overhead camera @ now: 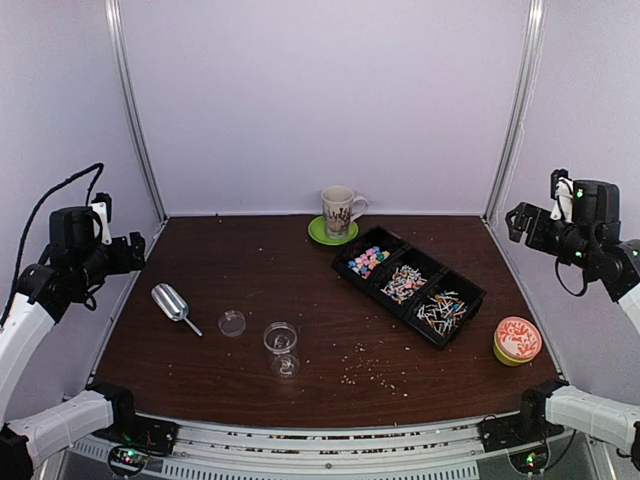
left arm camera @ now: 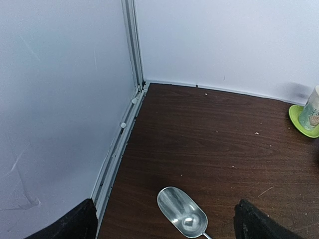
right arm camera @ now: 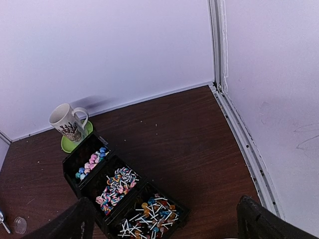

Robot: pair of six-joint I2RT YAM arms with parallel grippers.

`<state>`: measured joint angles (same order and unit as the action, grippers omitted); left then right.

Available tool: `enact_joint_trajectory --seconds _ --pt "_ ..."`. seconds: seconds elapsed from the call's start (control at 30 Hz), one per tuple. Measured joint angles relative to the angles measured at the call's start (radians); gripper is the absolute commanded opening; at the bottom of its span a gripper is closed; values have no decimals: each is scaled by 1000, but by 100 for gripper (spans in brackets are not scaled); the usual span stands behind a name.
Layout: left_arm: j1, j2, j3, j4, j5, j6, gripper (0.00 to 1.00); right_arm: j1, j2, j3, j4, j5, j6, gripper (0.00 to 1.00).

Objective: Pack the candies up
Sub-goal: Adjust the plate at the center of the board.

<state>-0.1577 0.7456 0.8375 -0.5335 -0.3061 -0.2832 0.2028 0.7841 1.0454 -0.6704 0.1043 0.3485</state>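
The candies lie in a black three-compartment tray [overhead camera: 462, 290] right of centre: pastel pieces [overhead camera: 367, 261], swirled lollipops [overhead camera: 403, 283] and thin-stick lollipops [overhead camera: 440, 310]. The right wrist view shows the same tray [right arm camera: 75, 162] with its pastel pieces [right arm camera: 91, 163] and stick lollipops [right arm camera: 149, 219]. A clear glass jar [overhead camera: 282, 348] stands upright at front centre, its lid [overhead camera: 232, 322] beside it. My left gripper [overhead camera: 133, 252] hovers open, high over the left edge. My right gripper [overhead camera: 518, 222] hangs open, high at the right. Both are empty and well apart from everything.
A metal scoop [overhead camera: 170, 301] lies left of the jar and shows between my left fingers [left arm camera: 75, 221]. A mug on a green saucer [overhead camera: 338, 212] stands at the back. A round orange-patterned tin [overhead camera: 517, 340] sits front right. Pale crumbs [overhead camera: 370, 372] are scattered near the front.
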Motion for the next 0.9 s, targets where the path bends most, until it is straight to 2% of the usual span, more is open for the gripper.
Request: enact_joint_trajectory --seconds 0.1,0.27,0.43,0.63,0.9 --pt "0 1 0 0 0 0 98 0 -7 -2 3 9 30 100" --pt "0 1 0 0 0 0 98 -3 -58 -43 5 48 189 100" --pt "0 1 0 -3 0 0 98 -5 -89 -89 7 -23 226 100" --pt "0 2 0 -15 0 0 98 -5 -4 -132 28 -79 270 100" --pt "0 8 0 -15 0 0 98 10 84 -236 68 -73 359 100"
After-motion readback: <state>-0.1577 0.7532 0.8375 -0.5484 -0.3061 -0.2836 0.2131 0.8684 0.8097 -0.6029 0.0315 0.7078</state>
